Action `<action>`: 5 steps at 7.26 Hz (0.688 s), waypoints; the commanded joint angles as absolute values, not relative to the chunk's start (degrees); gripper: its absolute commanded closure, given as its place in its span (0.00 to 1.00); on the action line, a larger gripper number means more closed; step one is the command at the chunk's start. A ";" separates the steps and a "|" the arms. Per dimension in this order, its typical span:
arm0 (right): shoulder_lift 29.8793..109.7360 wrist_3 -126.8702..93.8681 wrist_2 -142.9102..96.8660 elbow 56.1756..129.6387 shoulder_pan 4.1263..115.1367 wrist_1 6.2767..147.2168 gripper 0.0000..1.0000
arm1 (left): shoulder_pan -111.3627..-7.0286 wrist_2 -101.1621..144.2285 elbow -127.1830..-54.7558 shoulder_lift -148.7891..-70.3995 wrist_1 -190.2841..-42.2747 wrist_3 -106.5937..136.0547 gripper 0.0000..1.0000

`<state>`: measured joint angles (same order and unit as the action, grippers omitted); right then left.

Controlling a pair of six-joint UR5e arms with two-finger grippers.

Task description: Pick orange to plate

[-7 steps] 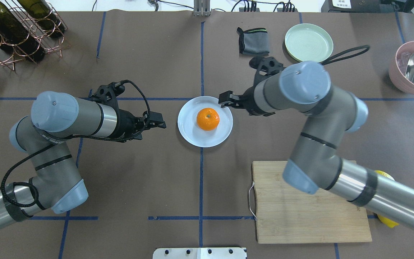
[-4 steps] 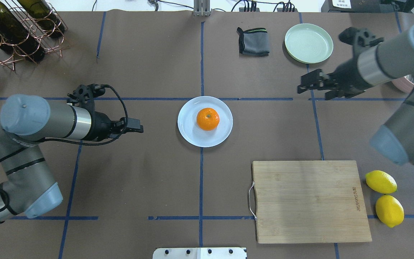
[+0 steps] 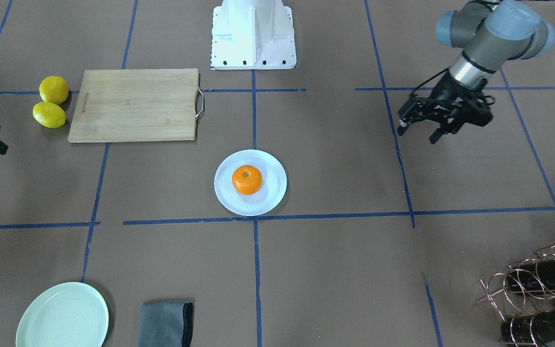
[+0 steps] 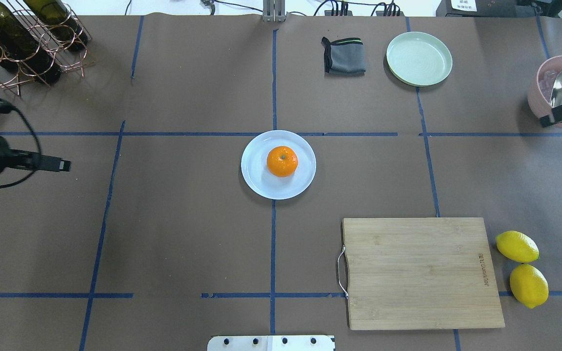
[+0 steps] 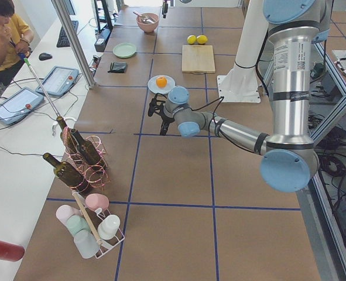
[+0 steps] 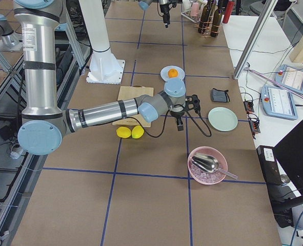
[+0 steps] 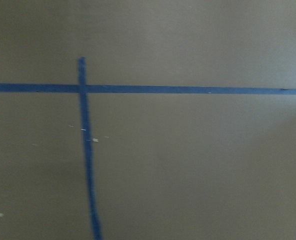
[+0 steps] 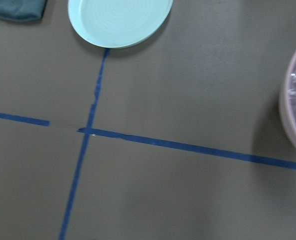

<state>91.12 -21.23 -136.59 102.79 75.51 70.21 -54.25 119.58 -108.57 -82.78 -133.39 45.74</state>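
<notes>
The orange (image 4: 282, 161) sits on the white plate (image 4: 261, 187) at the table's centre, stem dimple up; the front view shows the same orange (image 3: 246, 180) on that plate (image 3: 272, 197). Nothing touches either. My left gripper (image 4: 64, 165) is far off at the left edge; in the front view the left gripper (image 3: 417, 134) hangs above the table, fingers apart and empty. Only a dark tip of my right gripper (image 4: 549, 120) shows at the right edge beside the pink bowl, and I cannot tell how its jaws stand.
A pale green plate (image 4: 419, 58) and a grey cloth (image 4: 344, 56) lie at the back right. A wooden cutting board (image 4: 422, 273) and two lemons (image 4: 517, 246) are front right. A pink bowl (image 4: 539, 90) with a ladle stands far right, a wine rack (image 4: 22, 39) back left.
Both arms have pulled away from the plate, the left arm to the left edge and the right arm to the right edge. The orange has stayed on the plate.
</notes>
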 commanded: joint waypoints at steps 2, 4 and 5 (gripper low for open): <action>90.79 11.43 -136.76 100.72 86.11 90.21 0.00 | -76.92 130.82 -104.96 -75.06 -129.23 10.74 0.00; 91.05 13.27 -136.41 100.81 86.75 94.38 0.00 | -86.19 133.07 -105.63 -77.15 -109.54 -4.87 0.00; 90.97 13.79 -136.49 101.07 86.75 96.40 0.00 | -88.48 133.07 -104.69 -80.91 -96.98 -8.40 0.00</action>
